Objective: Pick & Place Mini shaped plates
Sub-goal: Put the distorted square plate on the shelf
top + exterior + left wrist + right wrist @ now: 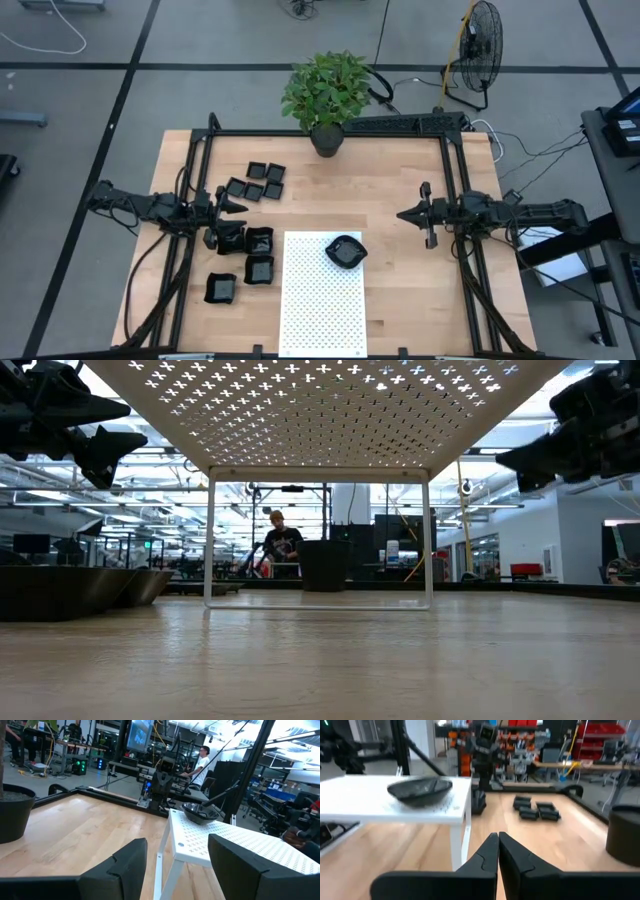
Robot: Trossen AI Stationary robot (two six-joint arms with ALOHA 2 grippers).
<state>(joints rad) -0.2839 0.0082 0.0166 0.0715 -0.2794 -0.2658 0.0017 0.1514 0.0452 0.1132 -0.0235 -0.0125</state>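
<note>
Several glossy black mini plates lie on the wooden table. One group sits toward the far left, another near the left arm. One rounded plate rests on the far right corner of the raised white dotted stand; it also shows in the left wrist view and the right wrist view. My left gripper hovers open above the table between the two plate groups, pointing toward the stand. My right gripper is shut, in the air right of the stand.
A potted plant stands at the middle of the table's far edge. A black frame runs along the left, far and right sides. The white stand rests on thin legs, with bare wood between stand and right arm.
</note>
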